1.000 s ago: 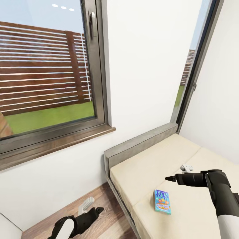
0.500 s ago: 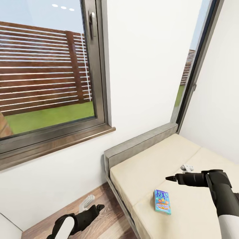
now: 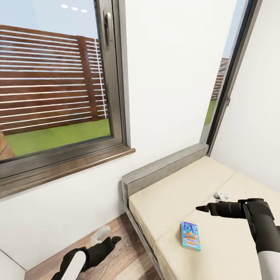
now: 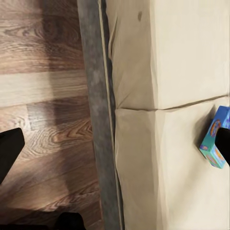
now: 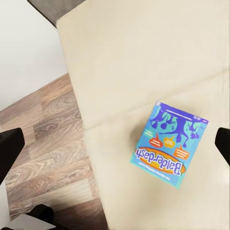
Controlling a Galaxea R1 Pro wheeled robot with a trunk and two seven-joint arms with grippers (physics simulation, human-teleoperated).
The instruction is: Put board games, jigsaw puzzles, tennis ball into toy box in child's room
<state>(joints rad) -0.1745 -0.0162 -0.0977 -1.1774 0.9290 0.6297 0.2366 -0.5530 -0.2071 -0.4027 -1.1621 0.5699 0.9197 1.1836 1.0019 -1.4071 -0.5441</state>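
From the head, the teal-blue board game (image 3: 190,236) lies flat on the bed (image 3: 171,202), near its floor-side edge; your right gripper (image 3: 216,202) hovers just beyond it, jaws spread. Your left gripper (image 3: 104,236), also open, hangs over the floor beside the bed. The left wrist catches the box's corner. From the right wrist, the box looks light, stiff, slick; pinch across its short edges.

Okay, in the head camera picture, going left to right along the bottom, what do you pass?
Left end effector over the wood floor → grey bed frame edge → teal-blue board game on the mattress → right end effector.
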